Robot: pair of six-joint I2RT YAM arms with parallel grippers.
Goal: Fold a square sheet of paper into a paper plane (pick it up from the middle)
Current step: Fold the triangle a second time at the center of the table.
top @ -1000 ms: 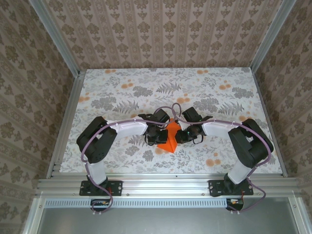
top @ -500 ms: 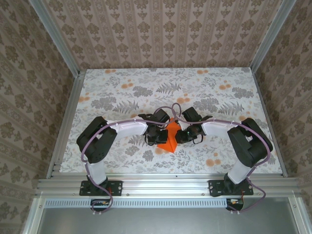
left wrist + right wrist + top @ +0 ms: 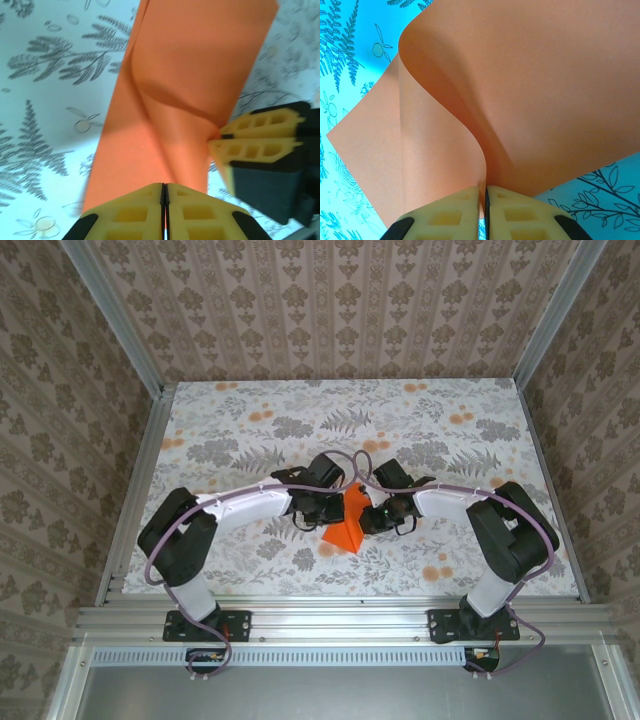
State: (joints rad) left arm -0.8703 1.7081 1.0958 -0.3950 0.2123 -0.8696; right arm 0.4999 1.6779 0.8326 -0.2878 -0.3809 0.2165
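The left tool [image 3: 163, 194] has its two yellow fingers [image 3: 127, 212] pressed together. The thin, bright orange square sheet of paper [image 3: 190, 70] lies below them, so this tool is not clamped on the sheet. The right tool [image 3: 483, 196] is closed on the sheet. The paper rises from between its fingers and bends away in a soft curve. In the left wrist view, the right tool bites the sheet's edge just to the right of the left tool and a little beyond it. From above, the sheet sits between the two tools and is held only by the right one. Its wide end spreads toward the arm bases, over the white desk [image 3: 250, 430] printed with grey leaves and pale orange flowers. The sheet is curved, and a shadowed bend crosses it between the tools. I cannot tell if its lowest corner touches the desk.
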